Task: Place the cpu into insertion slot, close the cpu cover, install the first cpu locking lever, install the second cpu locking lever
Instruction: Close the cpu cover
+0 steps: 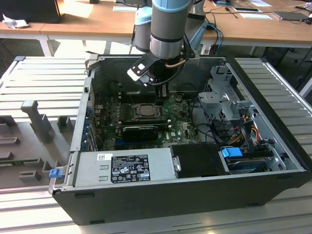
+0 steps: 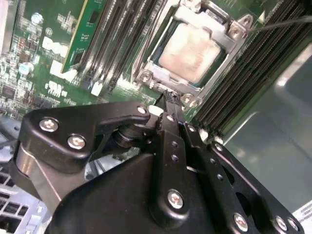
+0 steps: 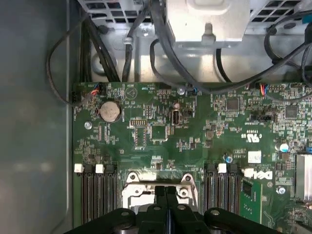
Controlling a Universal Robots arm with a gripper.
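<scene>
- Exterior view: the arm reaches down from the top centre of the frame into the open computer case [image 1: 195, 200]. This puts the gripper [image 1: 159, 100] right over the socket [image 1: 145, 110] in the middle of the picture, just above the long black card [image 1: 140, 130].
- The chip [image 2: 190, 51] already sits flat in the socket. In the second wrist view its pale top shows through the window of the cover [image 2: 233, 39], which lies down over its edges, so the gripper carries nothing.
- The gripper's fingers [image 2: 171, 126] are pressed together, with no gap and nothing between them. I judge that such a narrow tip suits pushing a thin part rather than grasping one.
- In both wrist views the tip stands at the edge of the socket's frame, beside the chip and not over it. That is likely where a lever is worked.
- A thin metal rod [image 2: 282, 22] runs out from one corner of the cover. It looks like a locking lever, but I cannot tell whether it is latched.
- Rows of memory slots [image 3: 95, 195] flank the socket on the green board [image 3: 195, 126], so a slim, closed tip fits between them.
</scene>
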